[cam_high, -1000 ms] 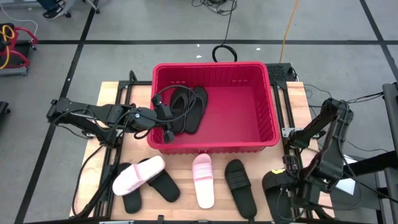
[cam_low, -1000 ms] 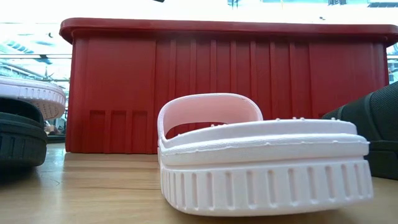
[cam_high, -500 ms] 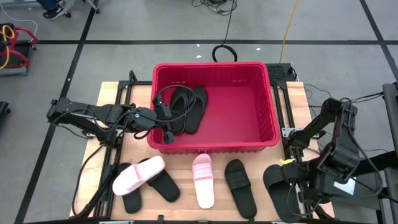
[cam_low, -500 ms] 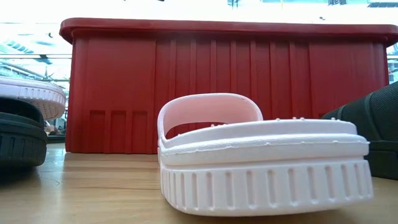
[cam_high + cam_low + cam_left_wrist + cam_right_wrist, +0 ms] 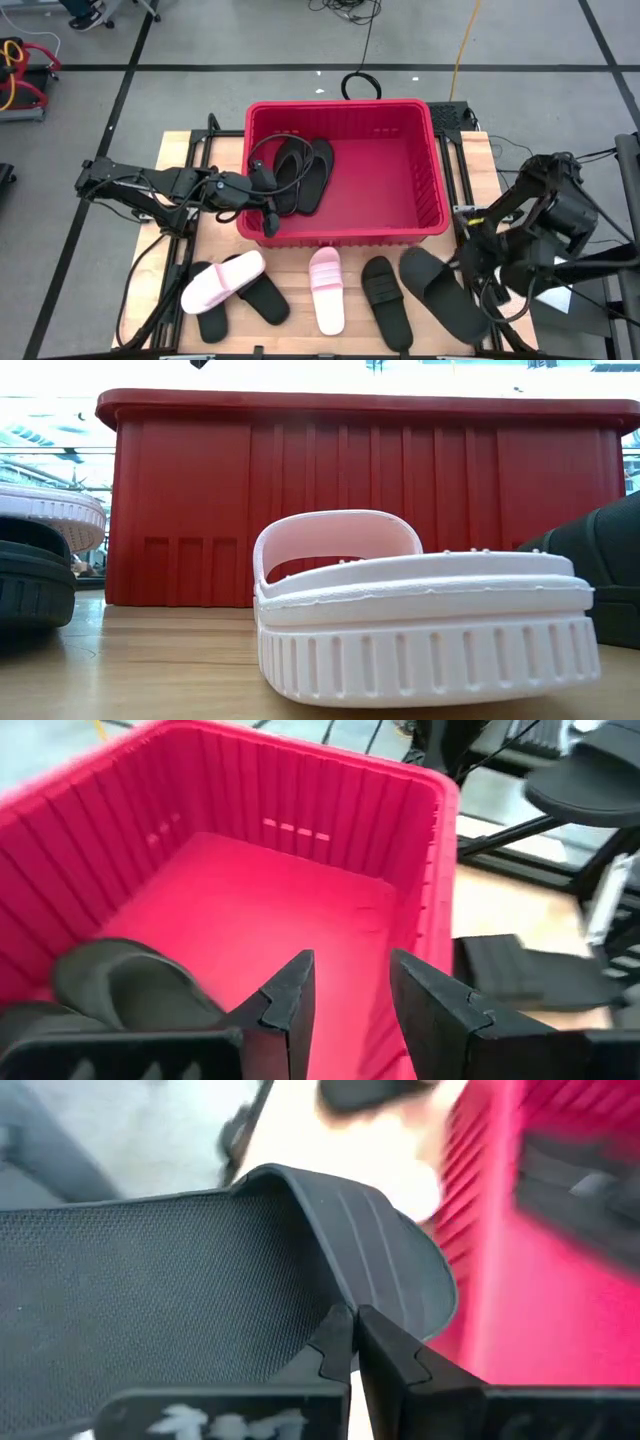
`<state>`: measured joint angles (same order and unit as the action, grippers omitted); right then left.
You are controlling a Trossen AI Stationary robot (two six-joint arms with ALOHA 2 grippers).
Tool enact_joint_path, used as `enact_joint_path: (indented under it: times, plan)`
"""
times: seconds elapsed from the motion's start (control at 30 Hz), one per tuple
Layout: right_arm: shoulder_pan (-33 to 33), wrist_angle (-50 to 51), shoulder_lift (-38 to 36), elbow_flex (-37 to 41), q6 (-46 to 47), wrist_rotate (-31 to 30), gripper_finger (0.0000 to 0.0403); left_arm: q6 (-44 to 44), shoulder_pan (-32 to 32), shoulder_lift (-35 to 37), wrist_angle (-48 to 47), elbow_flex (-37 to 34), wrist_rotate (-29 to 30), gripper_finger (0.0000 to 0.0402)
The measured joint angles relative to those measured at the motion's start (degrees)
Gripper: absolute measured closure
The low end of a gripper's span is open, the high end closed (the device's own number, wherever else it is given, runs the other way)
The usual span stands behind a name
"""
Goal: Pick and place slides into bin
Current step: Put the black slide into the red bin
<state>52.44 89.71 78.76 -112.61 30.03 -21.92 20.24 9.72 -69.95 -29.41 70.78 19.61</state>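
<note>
There are 2 pink slides: 1 at the table's front left, lying across a black pair, and 1 in front of the bin. Black slides number 6: 2 in the bin, 2 under the pink one, 1 beside the middle pink, 1 at the right. There is 1 red bin.

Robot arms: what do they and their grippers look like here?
Both are dark, jointed arms with black cables looping alongside. The left gripper has two black, angular fingers with stepped inner edges; the right gripper has matching black fingers, and a pale marking shows on its body.
</note>
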Motion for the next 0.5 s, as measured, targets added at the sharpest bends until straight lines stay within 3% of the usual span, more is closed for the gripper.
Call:
enact_joint_path:
  times: [0.23, 0.5]
  plan:
    - [-4.62, -0.50, -0.02, -0.53, -19.32, -10.18, 0.0403, 5.87, 0.00, 0.00, 9.86, 0.00, -9.85, 0.0275]
    - [-10.67, -6.01, -0.02, 4.94, -38.63, -21.18, 0.0403, 14.02, -1.27, -3.28, 27.47, 0.02, -22.06, 0.0275]
